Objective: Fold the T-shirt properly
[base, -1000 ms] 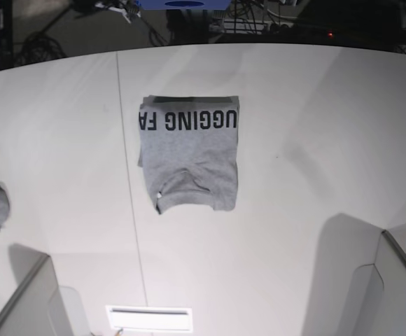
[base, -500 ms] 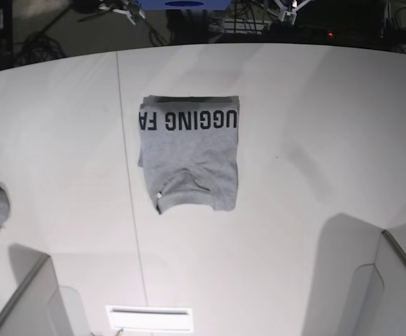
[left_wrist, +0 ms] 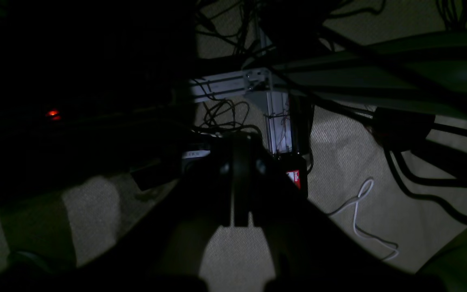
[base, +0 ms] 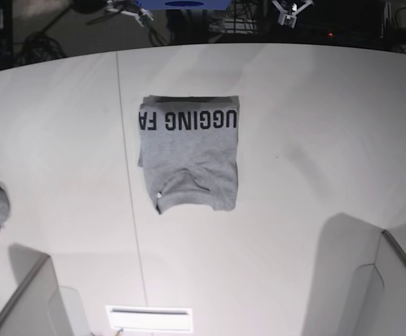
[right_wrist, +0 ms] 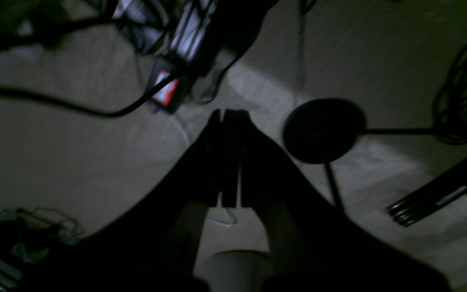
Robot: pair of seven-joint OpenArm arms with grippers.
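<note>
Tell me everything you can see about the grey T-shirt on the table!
The T-shirt is heather grey and looks like soft cotton. It lies flat on the white table, folded into a neat, roughly square packet. Black block letters run upside down along its far edge, and the curved neckline shows near its front edge. Only the table touches it; no gripper is near it.

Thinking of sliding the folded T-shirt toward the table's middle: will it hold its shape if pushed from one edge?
Probably not. The T-shirt is soft grey cloth in loose stacked layers, so a push on one edge would likely bunch it. The curled collar edge near its front looks unsecured and may flip open. It lies flat on the smooth white table, so it may slide partly.
</note>
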